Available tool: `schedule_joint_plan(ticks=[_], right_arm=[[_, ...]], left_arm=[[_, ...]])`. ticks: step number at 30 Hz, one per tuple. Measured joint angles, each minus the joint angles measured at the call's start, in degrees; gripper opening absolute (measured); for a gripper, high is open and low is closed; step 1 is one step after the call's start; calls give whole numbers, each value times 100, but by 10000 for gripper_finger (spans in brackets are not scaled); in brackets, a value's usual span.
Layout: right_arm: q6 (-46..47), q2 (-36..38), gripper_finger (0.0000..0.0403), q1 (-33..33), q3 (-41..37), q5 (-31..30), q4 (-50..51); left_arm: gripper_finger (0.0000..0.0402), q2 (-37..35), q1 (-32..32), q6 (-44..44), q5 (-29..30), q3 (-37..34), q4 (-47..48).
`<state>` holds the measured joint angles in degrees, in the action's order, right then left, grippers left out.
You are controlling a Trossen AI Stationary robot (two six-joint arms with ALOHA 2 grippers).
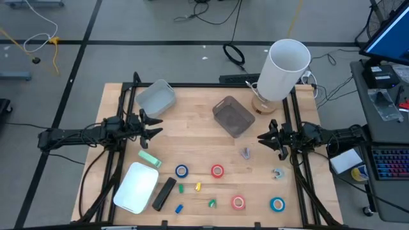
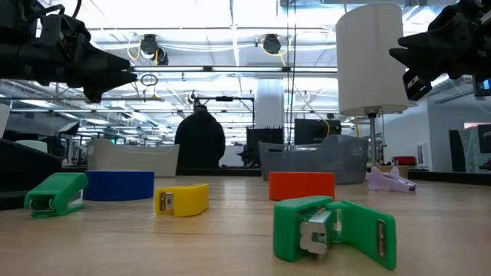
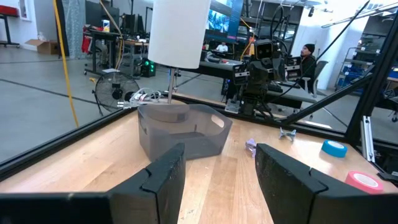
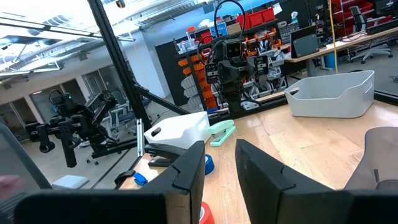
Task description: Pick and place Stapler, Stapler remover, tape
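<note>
A black stapler [image 1: 164,193] lies near the front edge beside a white box [image 1: 136,186], with a pale green stapler [image 1: 149,158] behind it. A purple staple remover [image 1: 245,153] and a grey one [image 1: 277,173] lie at the right. Tape rolls lie flat: blue [image 1: 182,170], red [image 1: 218,170], pink [image 1: 238,202], blue [image 1: 277,204]. My left gripper [image 1: 153,124] [image 3: 221,155] hovers open above the table's left side. My right gripper [image 1: 265,136] [image 4: 219,149] hovers above the right side with a narrower gap. Neither has anything between its fingers.
A light grey bin [image 1: 156,97] and a dark grey bin [image 1: 233,116] stand at the back. A tall white lamp [image 1: 284,70] stands at the far right corner. Small green, yellow and blue bits [image 1: 197,186] lie near the front edge. A person [image 2: 199,142] stands beyond the table.
</note>
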<state>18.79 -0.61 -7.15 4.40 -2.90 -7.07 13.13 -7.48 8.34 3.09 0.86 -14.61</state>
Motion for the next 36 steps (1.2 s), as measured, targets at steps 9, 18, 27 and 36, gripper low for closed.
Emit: schedule_joint_plan(ticks=[9, 18, 27, 36], right_arm=[[0, -1, 84, -1, -1, 0, 0], [0, -1, 84, -1, 1, 0, 2], [0, -1, 84, -1, 0, 0, 0], [0, 0, 84, 0, 1, -1, 0]], left_arm=[[191, 0, 0, 2, 0, 2, 0], [191, -2, 2, 249, 0, 0, -24], [191, 0, 75, 1812, -96, 77, -648], [191, 1040, 975, 1805, -17, 1518, 1086]])
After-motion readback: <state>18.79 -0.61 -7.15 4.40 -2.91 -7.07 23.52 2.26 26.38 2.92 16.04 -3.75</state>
